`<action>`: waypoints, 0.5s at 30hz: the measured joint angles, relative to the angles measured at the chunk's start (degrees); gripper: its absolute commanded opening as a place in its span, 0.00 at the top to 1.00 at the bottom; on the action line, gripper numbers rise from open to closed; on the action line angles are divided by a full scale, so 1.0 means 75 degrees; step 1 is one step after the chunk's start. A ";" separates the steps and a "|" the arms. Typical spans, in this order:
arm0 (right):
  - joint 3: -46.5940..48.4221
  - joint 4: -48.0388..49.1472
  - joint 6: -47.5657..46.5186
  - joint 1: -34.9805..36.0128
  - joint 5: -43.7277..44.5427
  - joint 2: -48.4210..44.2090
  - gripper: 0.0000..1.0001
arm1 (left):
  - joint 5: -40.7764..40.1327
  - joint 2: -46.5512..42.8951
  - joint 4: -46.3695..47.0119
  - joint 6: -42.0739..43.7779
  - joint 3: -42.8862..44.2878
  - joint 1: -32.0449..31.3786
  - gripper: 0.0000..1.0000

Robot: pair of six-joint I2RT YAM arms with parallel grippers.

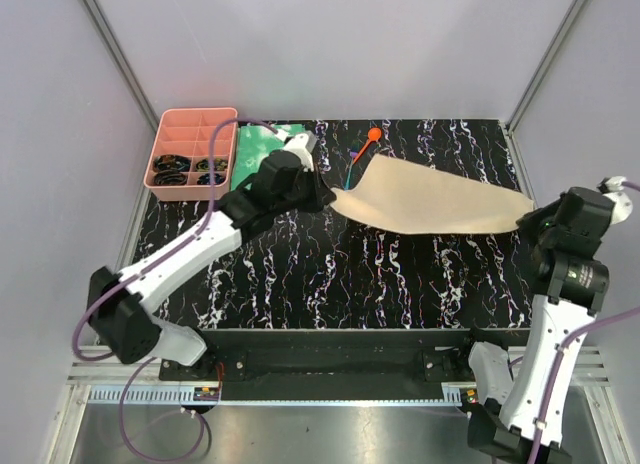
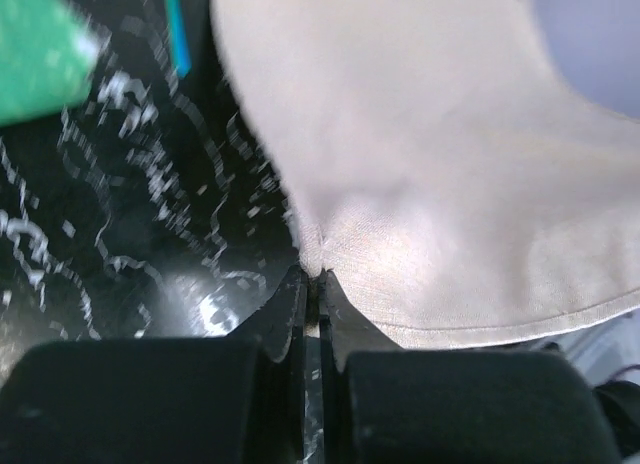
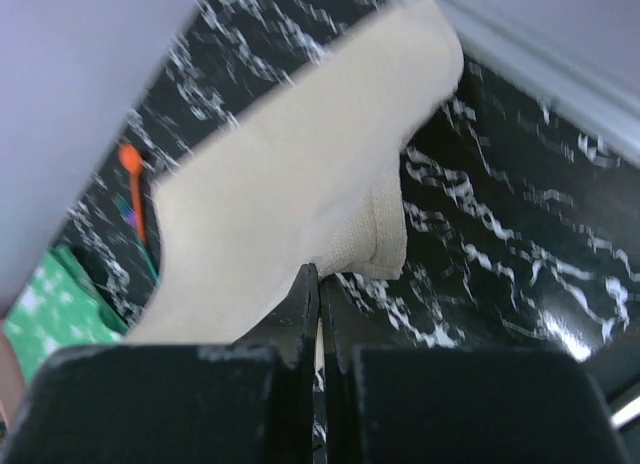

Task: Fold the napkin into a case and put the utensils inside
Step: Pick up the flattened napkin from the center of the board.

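Top external: black white-veined table (image 1: 300,274) between pale walls (image 1: 330,44) — left fingers (image 2: 285,319), right fingers (image 3: 297,309) each pinch the napkin (image 1: 430,199).

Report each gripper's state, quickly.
Left gripper: shut, pinching the napkin at its left edge.
Right gripper: shut, pinching the same napkin at its right end.
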 measured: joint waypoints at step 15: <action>0.4366 -0.0755 -0.0597 0.0000 0.0498 -0.1192 1.00 | 0.0038 -0.3550 0.0169 0.0694 0.1594 -0.1495 1.00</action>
